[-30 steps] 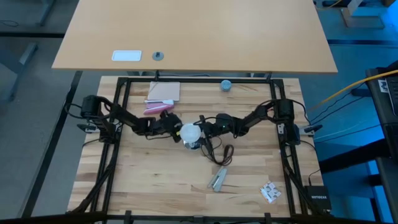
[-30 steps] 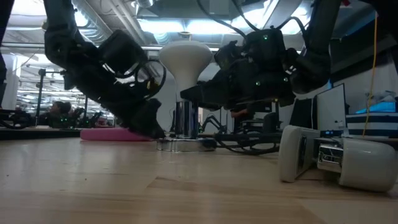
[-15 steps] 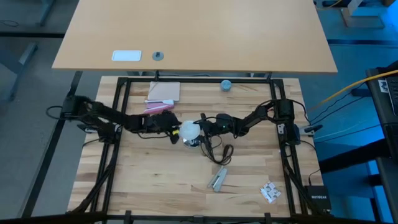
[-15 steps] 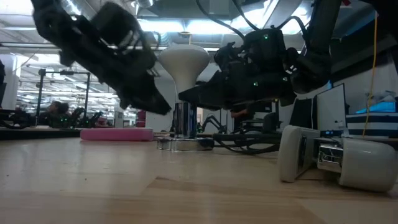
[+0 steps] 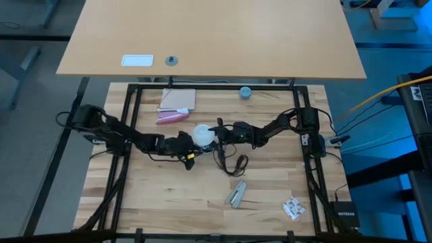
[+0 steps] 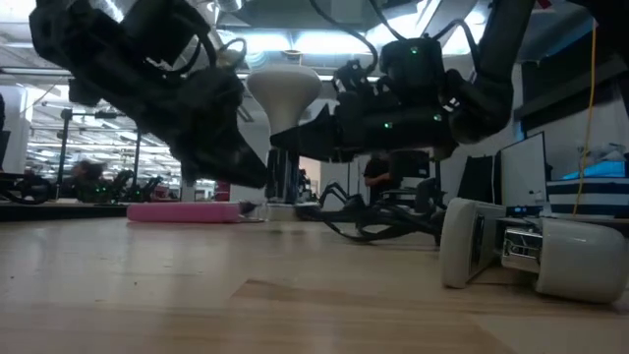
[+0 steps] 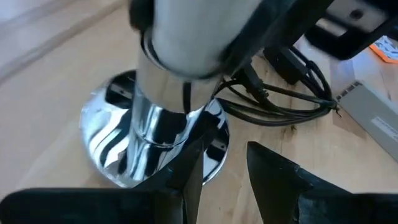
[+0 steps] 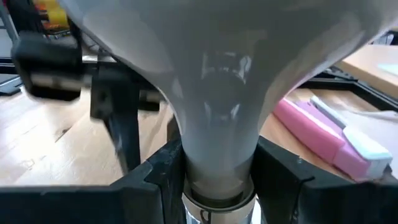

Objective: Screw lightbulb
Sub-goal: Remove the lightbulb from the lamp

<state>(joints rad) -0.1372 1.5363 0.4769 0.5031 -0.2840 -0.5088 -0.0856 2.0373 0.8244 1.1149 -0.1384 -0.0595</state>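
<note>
— What do we see at the centre of the surface (image 5: pixel 155 202)?

— We see the bulb (image 5: pixel 203 135) standing upright, globe up, its narrow neck seated in the top of the silvery socket (image 7: pixel 155 140). Everything else we place from that socket.

— And the right tool?

— We find the right tool (image 8: pixel 217 171) at the bulb's neck, just above the socket, one dark finger (image 8: pixel 152 177) on each side, pinching the neck between them. Its arm reaches in from the socket's right in the overhead view.

— The left tool?

— We see the left tool (image 7: pixel 224 162) raised beside the socket's upright body, its two fingers spread apart with bare wood between them and nothing gripped. Neither finger (image 7: pixel 189 168) touches the socket's mirrored base. From above, that tool sits just left and slightly in front of the socket.

— What lies around it?

— We note a black cord (image 5: pixel 233 162) looping from the socket toward the front of the surface. Behind the socket to the left lies a pink block (image 5: pixel 169 118), with a pale flat pad (image 5: pixel 177 100) beyond it. A blue-grey cap (image 5: pixel 246 92) sits well behind the socket to the right. In front of the socket lies a small grey metal piece (image 5: pixel 236 194), and farther to the front right a white crumpled object (image 5: pixel 293 208).
</note>
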